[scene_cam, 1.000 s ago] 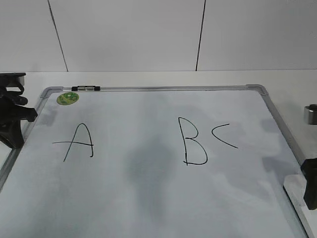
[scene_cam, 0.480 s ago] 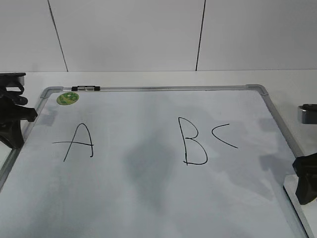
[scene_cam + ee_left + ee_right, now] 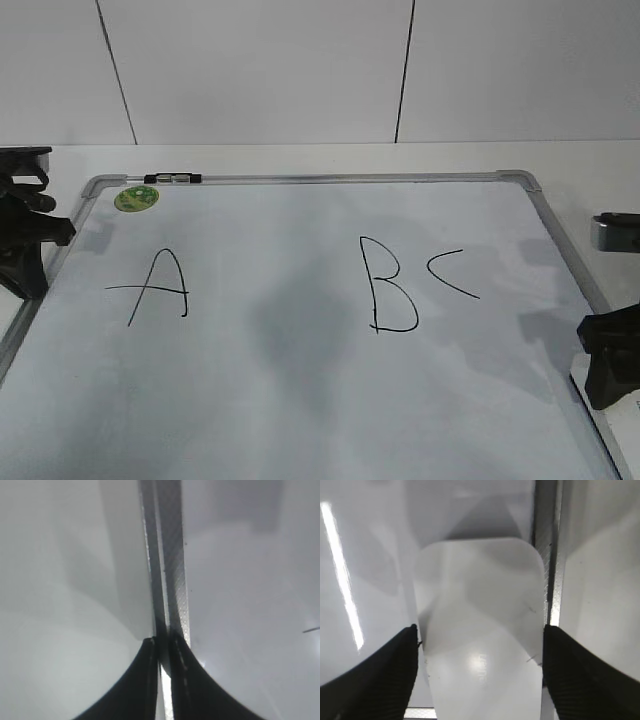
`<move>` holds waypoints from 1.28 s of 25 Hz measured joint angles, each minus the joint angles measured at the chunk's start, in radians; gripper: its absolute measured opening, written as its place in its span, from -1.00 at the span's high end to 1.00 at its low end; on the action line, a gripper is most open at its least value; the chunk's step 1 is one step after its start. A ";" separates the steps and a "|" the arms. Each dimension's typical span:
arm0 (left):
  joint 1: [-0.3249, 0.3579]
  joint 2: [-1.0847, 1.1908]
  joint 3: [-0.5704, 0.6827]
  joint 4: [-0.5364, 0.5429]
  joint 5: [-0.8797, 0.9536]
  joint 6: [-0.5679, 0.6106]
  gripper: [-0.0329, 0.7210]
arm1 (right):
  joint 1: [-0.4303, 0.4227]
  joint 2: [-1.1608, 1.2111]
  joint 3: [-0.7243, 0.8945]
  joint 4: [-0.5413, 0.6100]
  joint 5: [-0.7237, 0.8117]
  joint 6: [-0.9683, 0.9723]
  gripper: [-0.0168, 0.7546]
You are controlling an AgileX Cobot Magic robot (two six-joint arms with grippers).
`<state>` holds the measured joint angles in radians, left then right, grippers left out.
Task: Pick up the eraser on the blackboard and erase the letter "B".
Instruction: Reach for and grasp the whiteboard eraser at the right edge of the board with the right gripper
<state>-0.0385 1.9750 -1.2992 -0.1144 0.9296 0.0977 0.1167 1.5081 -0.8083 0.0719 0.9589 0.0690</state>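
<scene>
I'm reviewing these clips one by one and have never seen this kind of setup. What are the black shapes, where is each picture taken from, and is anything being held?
It is a robot with two arms. The wide picture looks down at a slant on the blackboard, really a white board bearing A, the letter "B" and C.

The other two pictures come from cameras on the wrists. The black shapes are gripper fingers. The left gripper is shut on nothing, over the board's metal frame. The right gripper is open, its fingers either side of the eraser, which lies by the board's right edge. Nothing is held yet.
</scene>
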 joint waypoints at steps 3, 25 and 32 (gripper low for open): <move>0.000 0.000 0.000 0.000 0.000 0.000 0.86 | 0.000 0.000 0.000 0.004 -0.002 -0.002 -0.58; 0.000 0.000 0.000 0.000 0.000 0.000 0.86 | 0.000 0.000 0.000 0.049 -0.029 -0.041 -0.52; 0.000 0.000 0.000 0.000 0.000 0.000 0.86 | 0.000 0.000 0.000 0.049 -0.033 -0.050 -0.73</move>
<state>-0.0385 1.9750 -1.2992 -0.1144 0.9296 0.0977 0.1167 1.5081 -0.8083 0.1208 0.9258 0.0189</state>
